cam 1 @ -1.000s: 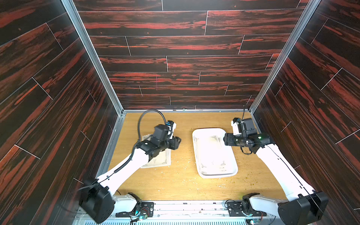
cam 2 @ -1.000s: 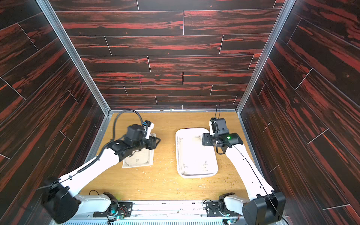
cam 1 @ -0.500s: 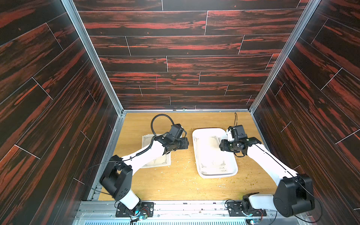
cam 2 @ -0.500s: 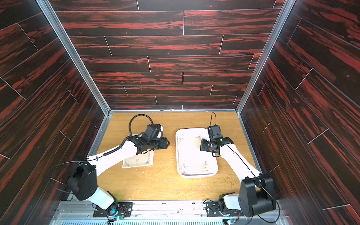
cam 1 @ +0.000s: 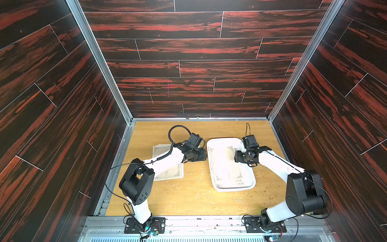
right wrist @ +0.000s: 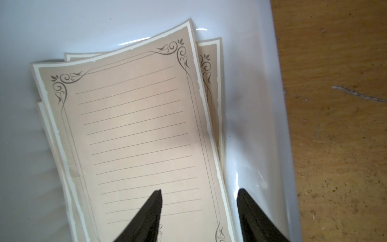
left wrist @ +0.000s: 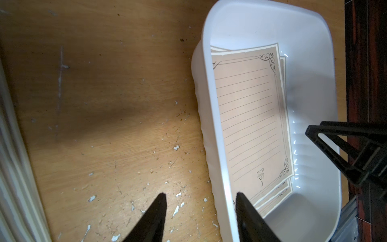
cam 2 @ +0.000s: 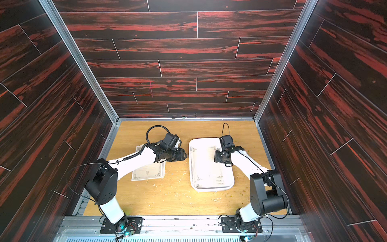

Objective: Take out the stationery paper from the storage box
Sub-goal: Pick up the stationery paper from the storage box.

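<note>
The right gripper (right wrist: 199, 190) hangs low inside the storage box (right wrist: 261, 104), jaws apart and empty. One finger sits above the ruled face of the top sheet, the other above the bare white floor just beside it, so the sheet's long edge runs between them. Whether either tip touches the paper, I cannot tell.

The stationery paper (right wrist: 136, 136) lies flat on the box floor as a small fanned stack, with corners of lower sheets peeking out from under the top one.

Across the box, the left gripper (left wrist: 201, 194) is also spread and holding nothing. It straddles the long rim on its own side, one finger over the table (cam 1: 188, 199) and the other over the inside. A pile of sheets (cam 1: 171, 172) lies on the wood beneath the left arm, well apart from the box.

From where I stand, the pinch looks like the risky part. The sheets are thin and lie flat, so a finger pressing down may only skid the top sheet toward the wall and buckle it. If the jaws bite too deep they could gather two or three sheets, or crease the edge.

The box looks light. If the left jaws close on the rim and pull, it could tilt or slide, and if they never close, it could slide under the right arm's push. The two grippers also work close together across the narrow box, so a wide swing could knock one against the other.
</note>
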You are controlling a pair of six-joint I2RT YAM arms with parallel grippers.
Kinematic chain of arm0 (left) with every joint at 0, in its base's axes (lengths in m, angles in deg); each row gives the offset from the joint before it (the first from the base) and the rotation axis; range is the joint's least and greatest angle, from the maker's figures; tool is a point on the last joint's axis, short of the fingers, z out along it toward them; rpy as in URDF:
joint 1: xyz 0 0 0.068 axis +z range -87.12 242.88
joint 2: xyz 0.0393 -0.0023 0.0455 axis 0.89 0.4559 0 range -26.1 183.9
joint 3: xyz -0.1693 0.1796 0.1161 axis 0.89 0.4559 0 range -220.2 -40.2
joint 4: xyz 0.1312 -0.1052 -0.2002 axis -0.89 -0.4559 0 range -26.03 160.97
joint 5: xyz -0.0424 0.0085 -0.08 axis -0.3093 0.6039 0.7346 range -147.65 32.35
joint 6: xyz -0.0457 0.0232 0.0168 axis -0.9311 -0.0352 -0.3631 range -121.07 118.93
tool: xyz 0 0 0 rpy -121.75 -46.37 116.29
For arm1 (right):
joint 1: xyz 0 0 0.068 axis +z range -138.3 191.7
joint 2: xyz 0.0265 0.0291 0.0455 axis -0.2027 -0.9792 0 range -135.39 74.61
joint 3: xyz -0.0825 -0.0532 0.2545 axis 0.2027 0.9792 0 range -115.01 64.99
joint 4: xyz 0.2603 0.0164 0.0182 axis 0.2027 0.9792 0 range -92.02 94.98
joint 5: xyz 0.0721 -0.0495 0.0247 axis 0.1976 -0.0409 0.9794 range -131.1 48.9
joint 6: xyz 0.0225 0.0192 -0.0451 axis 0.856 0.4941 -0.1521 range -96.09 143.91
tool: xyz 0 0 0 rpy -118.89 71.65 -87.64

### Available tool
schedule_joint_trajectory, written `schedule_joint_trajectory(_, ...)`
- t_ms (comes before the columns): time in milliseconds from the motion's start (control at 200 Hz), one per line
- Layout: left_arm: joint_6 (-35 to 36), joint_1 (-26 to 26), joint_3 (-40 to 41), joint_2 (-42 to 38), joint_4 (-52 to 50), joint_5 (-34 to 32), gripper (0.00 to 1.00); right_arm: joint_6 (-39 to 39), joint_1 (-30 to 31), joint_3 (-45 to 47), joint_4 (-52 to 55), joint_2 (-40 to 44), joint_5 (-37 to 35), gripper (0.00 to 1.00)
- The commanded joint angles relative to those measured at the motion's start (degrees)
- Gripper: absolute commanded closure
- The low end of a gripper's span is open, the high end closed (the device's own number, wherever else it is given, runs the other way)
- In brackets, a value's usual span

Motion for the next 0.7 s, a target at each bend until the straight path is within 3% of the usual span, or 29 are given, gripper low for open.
schedule_joint_trajectory(0,-0.8,-0.3,-1.3,1.4,-0.4,1.5,0.44,0.2,-0.3,0.4,-0.4,-1.4,-0.2,0.39)
schedule_joint_trajectory(696,-1.7,-0.2,-5.1,6.0,-2.1,3.6,0.44,-0.4,-0.3,1.6,-3.1,-5.9,0.6,0.36)
